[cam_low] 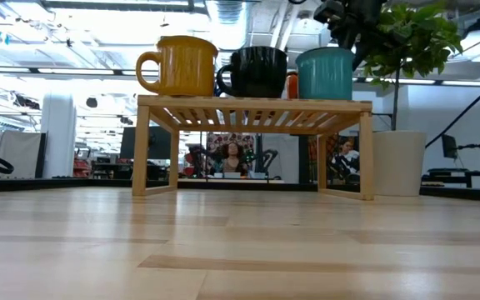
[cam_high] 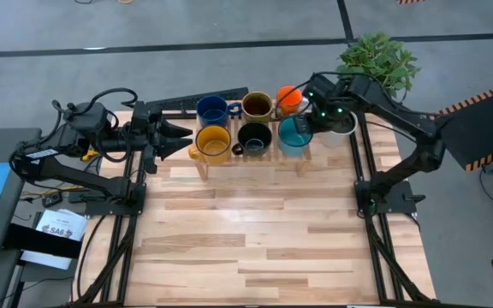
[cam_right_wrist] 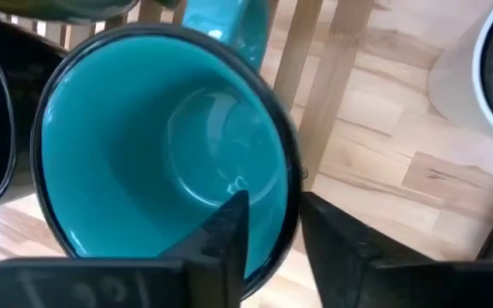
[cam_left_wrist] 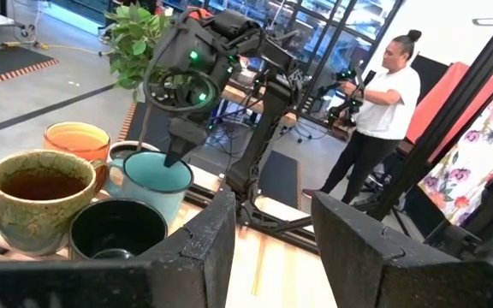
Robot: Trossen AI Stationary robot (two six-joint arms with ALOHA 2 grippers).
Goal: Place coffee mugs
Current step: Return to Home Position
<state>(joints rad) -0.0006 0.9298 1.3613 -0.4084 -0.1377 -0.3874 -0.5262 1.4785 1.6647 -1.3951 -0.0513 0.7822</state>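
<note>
The right end effector (cam_right_wrist: 274, 210) hung tip-down over the teal mug (cam_high: 294, 134), narrowly open. One finger was inside the bowl and one outside, with the mug's right wall loose between them. That mug stood upright at the right end of the near row on the wooden shelf (cam_low: 252, 104), close to the black mug (cam_high: 254, 137), with the yellow mug (cam_high: 213, 143) at the left end. In the far row stood the dark blue mug (cam_high: 212, 109), the brown mug (cam_high: 257, 105) and the orange mug (cam_high: 288, 98), left to right. A white plant pot (cam_high: 345, 124) sat just right of the shelf on the counter (cam_high: 255, 239). The left end effector (cam_left_wrist: 272, 214) was partly open and empty left of the shelf, near the yellow mug but apart from it
</note>
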